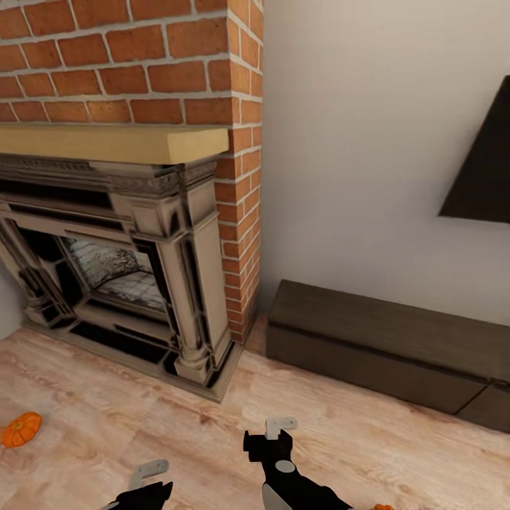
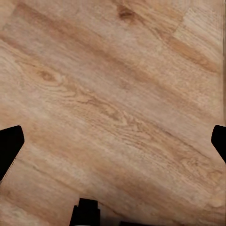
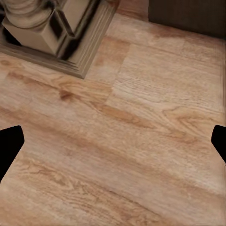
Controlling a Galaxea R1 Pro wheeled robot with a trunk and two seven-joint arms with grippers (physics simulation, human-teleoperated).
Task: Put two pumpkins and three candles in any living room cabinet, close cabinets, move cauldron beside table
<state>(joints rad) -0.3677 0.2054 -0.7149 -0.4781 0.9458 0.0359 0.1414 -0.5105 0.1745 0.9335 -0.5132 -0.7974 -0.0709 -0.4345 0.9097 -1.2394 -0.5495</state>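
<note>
Both of my grippers sit at the bottom edge of the head view, over bare wood floor (image 1: 106, 418). My right gripper (image 1: 273, 433) is near bottom centre and my left gripper (image 1: 152, 476) is lower and to its left. In each wrist view the two dark fingertips stand at opposite edges of the frame with only floorboards between them, so both are spread wide and carry nothing.

Ahead of the right gripper I have an open stretch of floor up to the corner plinth of the fireplace (image 1: 127, 283), which fills the middle left under a pale mantel shelf (image 1: 113, 144) and red brick chimney breast (image 1: 142, 64). That plinth corner juts toward me and also shows in the right wrist view.

At the lower right the cabinet (image 1: 382, 347) runs along the white wall (image 1: 354, 142): long, low, dark brown, flat-topped, its fronts shut flush.

One pumpkin (image 1: 21, 429) lies on the floor at the far left edge, lower left of the frame, small, orange and ribbed, well apart from both grippers. A sliver of orange (image 1: 383, 507) at the bottom edge, right of my right arm, I cannot identify.
</note>
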